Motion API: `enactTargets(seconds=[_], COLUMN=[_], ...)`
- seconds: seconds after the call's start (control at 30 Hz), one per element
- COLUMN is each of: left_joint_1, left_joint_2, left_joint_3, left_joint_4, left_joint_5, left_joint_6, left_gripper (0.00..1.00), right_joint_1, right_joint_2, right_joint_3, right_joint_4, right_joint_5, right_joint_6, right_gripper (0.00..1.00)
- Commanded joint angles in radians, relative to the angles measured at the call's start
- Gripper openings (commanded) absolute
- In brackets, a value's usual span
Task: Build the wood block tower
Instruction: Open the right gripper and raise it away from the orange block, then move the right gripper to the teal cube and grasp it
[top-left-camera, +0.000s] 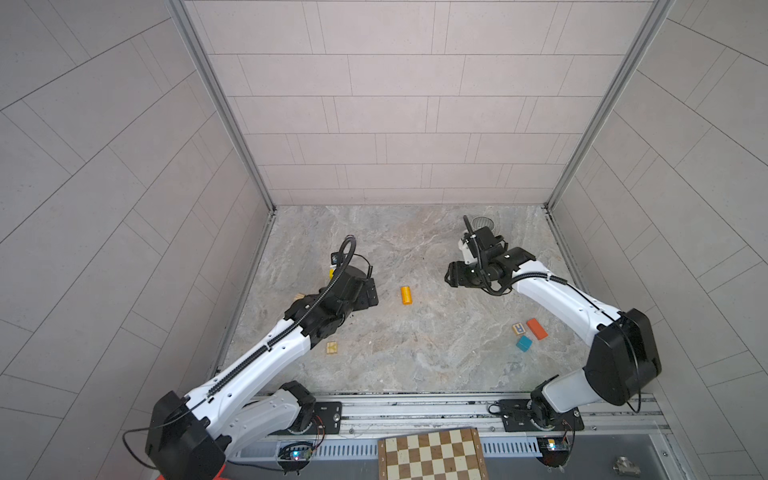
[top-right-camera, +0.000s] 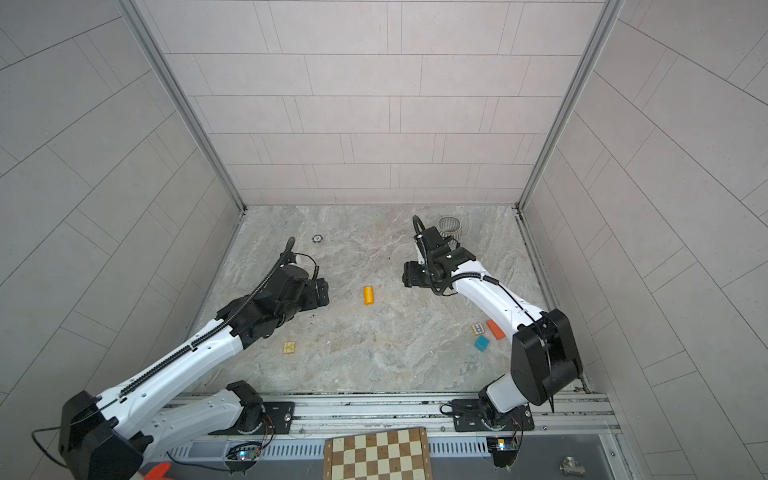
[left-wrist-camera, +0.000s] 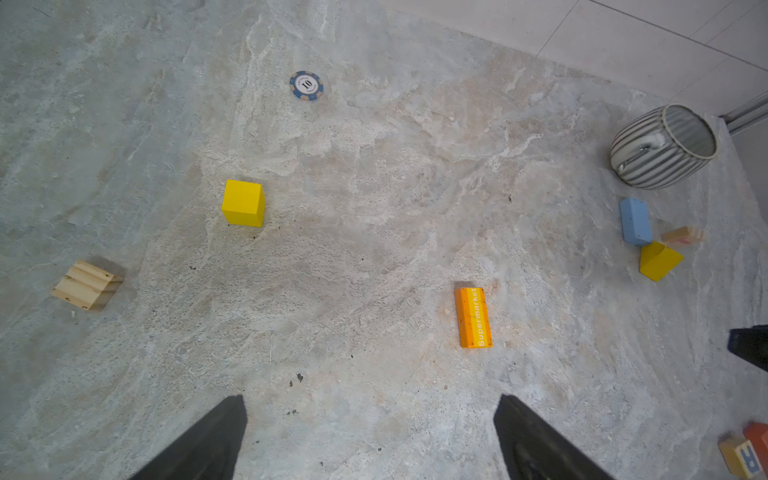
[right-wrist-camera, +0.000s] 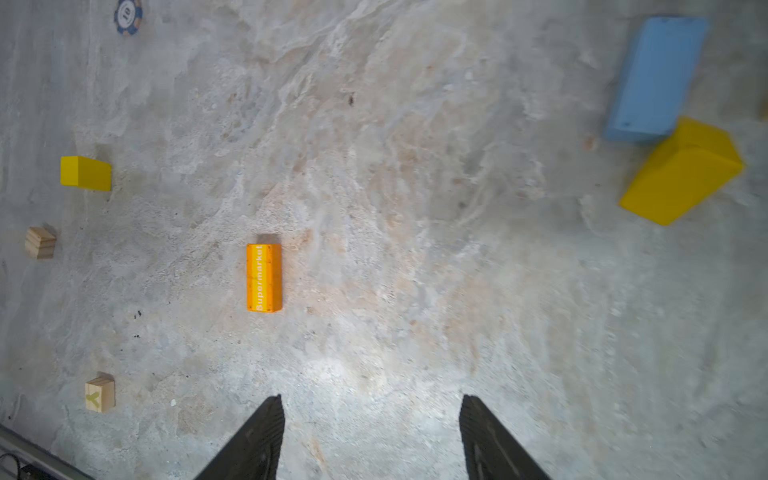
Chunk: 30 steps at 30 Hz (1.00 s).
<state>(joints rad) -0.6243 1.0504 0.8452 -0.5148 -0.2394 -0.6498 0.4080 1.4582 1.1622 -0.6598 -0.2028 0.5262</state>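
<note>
Right at the front edge, off the work surface, a checkered chessboard (top-left-camera: 432, 455) sits out of play. On the marbled grey table (top-left-camera: 415, 374) the nearest piece on the left is a natural wood cube printed with a yellow Y (top-left-camera: 331, 348), lying alone. Over on the right there is a little cluster, a natural wood cube with a blue R (top-left-camera: 518, 329), an orange-red rectangular block (top-left-camera: 536, 328) and a teal cube (top-left-camera: 524, 343), close together but side by side, none on top of another. Mid-table, the orange "Supermarket" block (top-left-camera: 406, 295) lies flat between the two arms, and neither touches it. The left gripper (left-wrist-camera: 372, 399) hovers above the table with its jaws spread wide and empty, and the right gripper (right-wrist-camera: 372, 398) also has its jaws apart with nothing between them. Farther out on the left, a ridged natural wood block (left-wrist-camera: 87, 285) and a yellow cube (left-wrist-camera: 243, 203) stand well apart. On the right, a light blue rectangular block (left-wrist-camera: 635, 221) and a yellow wedge (left-wrist-camera: 658, 259) touch at a corner, with a pale lettered wood block (left-wrist-camera: 681, 236) just behind them. Farthest back are a blue-and-white poker chip (left-wrist-camera: 306, 85) and a grey-striped ceramic mug (left-wrist-camera: 660, 145) near the rear wall. So there is no tower yet: every block lies single on the table, and by my reading the whole build is ahead, from choosing a base piece to stacking everything else on it.
</note>
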Motion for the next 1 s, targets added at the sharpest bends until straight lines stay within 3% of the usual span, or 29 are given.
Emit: enactTargets(seconds=[0.0,0.1,0.2,0.43,0.73,0.97], left_joint_1=[-0.004,-0.006,-0.012,-0.066,-0.104,-0.104], left_joint_2=[0.032,0.05,0.063,0.107,0.134,0.134], left_joint_3=[0.066,0.07,0.054,0.017,-0.092,-0.129], left_joint_4=[-0.111,-0.131,-0.112,-0.007,0.15,0.195], left_joint_5=[0.031,0.055,0.07,0.058,0.049,0.068], left_joint_6=[0.053,0.058,0.042,-0.006,-0.034,-0.011], left_gripper=[1.0,1.0,1.0,1.0,1.0,1.0], right_joint_1=[-0.055,-0.121,-0.162,-0.313,-0.496,-0.514], right_joint_2=[-0.083,-0.172,-0.268,-0.432,-0.449,-0.407], right_joint_3=[-0.058,-0.121,-0.212,-0.423,-0.525,-0.582], right_joint_4=[-0.133,-0.157,-0.139,-0.05,-0.074,-0.063], right_joint_5=[0.062,0.109,0.186,0.148,0.087,0.089], right_joint_6=[-0.025,-0.015,0.031,0.104,0.109,0.136], right_gripper=[0.7,0.72,0.82,0.98,0.99,0.99])
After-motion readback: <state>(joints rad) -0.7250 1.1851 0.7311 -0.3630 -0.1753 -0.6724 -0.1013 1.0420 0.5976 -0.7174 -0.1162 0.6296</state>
